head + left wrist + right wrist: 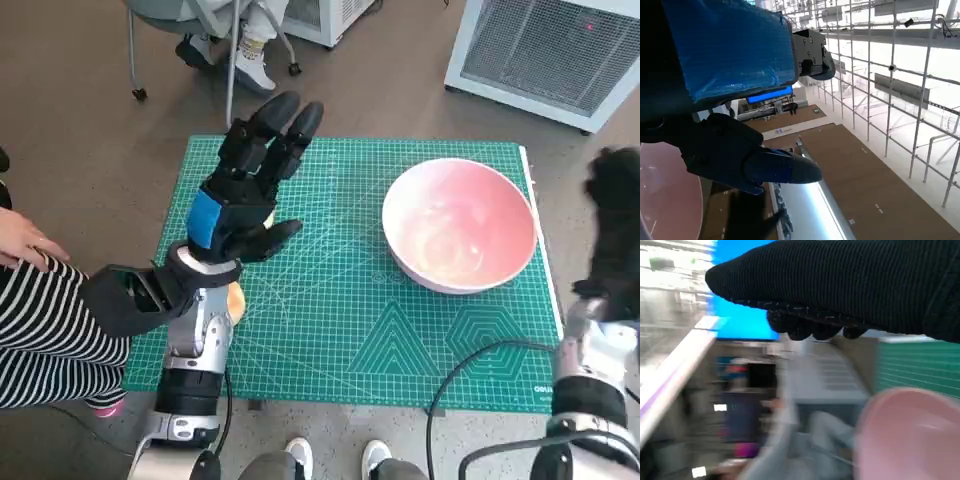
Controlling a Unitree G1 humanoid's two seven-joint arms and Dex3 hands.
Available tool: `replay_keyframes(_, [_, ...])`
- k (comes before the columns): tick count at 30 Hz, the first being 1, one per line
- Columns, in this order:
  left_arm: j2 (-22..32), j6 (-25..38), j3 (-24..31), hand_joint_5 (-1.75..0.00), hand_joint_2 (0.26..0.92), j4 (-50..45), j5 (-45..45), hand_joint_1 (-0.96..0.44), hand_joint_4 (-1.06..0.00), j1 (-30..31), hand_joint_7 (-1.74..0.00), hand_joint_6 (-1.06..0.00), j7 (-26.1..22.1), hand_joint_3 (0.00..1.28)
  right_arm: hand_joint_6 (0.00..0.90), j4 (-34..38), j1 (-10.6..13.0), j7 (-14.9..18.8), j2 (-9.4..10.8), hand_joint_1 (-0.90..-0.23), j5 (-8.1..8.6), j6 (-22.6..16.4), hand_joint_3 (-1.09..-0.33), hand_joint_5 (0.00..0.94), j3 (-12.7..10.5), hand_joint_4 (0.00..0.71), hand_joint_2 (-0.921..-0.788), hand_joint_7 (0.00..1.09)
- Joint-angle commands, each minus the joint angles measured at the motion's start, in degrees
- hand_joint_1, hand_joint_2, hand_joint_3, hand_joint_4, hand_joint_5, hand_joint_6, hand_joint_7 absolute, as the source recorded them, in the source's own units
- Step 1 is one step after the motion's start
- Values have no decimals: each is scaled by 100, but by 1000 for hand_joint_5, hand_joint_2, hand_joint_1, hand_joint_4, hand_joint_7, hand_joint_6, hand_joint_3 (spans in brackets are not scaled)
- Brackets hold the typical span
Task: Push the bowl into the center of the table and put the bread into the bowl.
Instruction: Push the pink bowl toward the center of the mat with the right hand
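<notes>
A pink bowl [458, 222] stands empty on the right part of the green cutting mat [340, 330]; its rim also shows in the left wrist view [660, 200] and the right wrist view [912, 435]. Of the bread [237, 300] only two tan bits peek out, one behind my left hand and one beside my left forearm, near the mat's left edge. My left hand [245, 195] is raised over the mat's left half, fingers spread and pointing away, holding nothing. My right hand [615, 215] hovers just off the mat's right edge beside the bowl, blurred, with nothing in it.
A person in striped clothing [40, 320] sits close at the left, a hand [25, 240] on the knee. A chair and feet [250, 60] are behind the table, a white cabinet [550, 50] at the back right. A cable [470, 370] crosses the mat's front right corner.
</notes>
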Motion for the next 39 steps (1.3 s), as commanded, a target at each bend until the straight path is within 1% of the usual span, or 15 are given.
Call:
replay_keyframes(1, [62,-46,-24,-1,919,15,40,-334,-127,75,-461,1,-18,192,10,470,-49,-43,100,-567,-95,271,-897,10,69,78,-921,345])
replay_keyframes(8, [92,10,-20,-1,920,-41,8,-322,-126,137,-458,1,-21,186,38,781,-127,45,344,-576,-127,665,-903,2,140,75,-921,290])
replay_keyframes(14, [124,73,-21,-1,921,-120,-18,-323,-128,205,-464,1,-17,182,66,861,-199,102,604,-623,-130,930,-846,5,186,87,-921,266])
replay_keyframes(18, [139,99,-25,-2,921,-156,-32,-325,-129,234,-475,1,-11,180,81,840,-240,110,714,-640,-163,995,-829,8,232,97,-921,255])
replay_keyframes(21, [145,105,-30,-2,921,-163,-37,-325,-129,238,-479,1,-7,180,85,827,-240,109,725,-644,-171,1009,-827,8,233,100,-921,249])
replay_keyframes(23, [152,108,-33,-2,921,-178,-33,-325,-130,254,-480,1,0,180,87,798,-259,137,801,-643,-181,1013,-832,8,264,102,-921,243])
replay_keyframes(25, [156,109,-36,-2,921,-184,-32,-325,-131,261,-481,1,4,180,89,786,-267,150,833,-642,-183,1014,-834,8,278,102,-921,241])
replay_keyframes(26, [163,115,-32,-3,921,-190,-42,-325,-132,273,-481,1,-2,179,90,768,-277,194,896,-639,-183,987,-837,7,299,103,-921,237])
replay_keyframes(28, [179,124,-21,-4,921,-200,-63,-326,-133,314,-482,1,-11,179,89,680,-333,420,1142,-629,-182,837,-840,5,389,101,-921,232])
replay_keyframes(30, [188,130,-19,-4,921,-209,-73,-327,-134,336,-483,1,-10,179,88,637,-365,525,1254,-621,-174,776,-842,4,425,98,-921,228])
replay_keyframes(31, [191,133,-21,-4,921,-212,-75,-327,-134,341,-483,1,-8,179,87,630,-373,542,1273,-620,-169,772,-842,3,428,97,-921,226])
replay_keyframes(33, [198,141,-17,-4,921,-213,-76,-329,-134,348,-485,1,-2,178,86,617,-410,659,1343,-612,-104,781,-852,1,404,93,-921,219])
replay_keyframes(36, [201,150,-16,-4,921,-220,-75,-329,-135,352,-488,1,1,178,86,613,-422,719,1368,-604,-82,784,-863,0,380,89,-921,213])
replay_keyframes(39, [212,165,-10,-4,921,-240,-84,-330,-135,373,-490,1,7,177,85,588,-455,950,1497,-592,82,829,-882,0,264,85,-921,205])
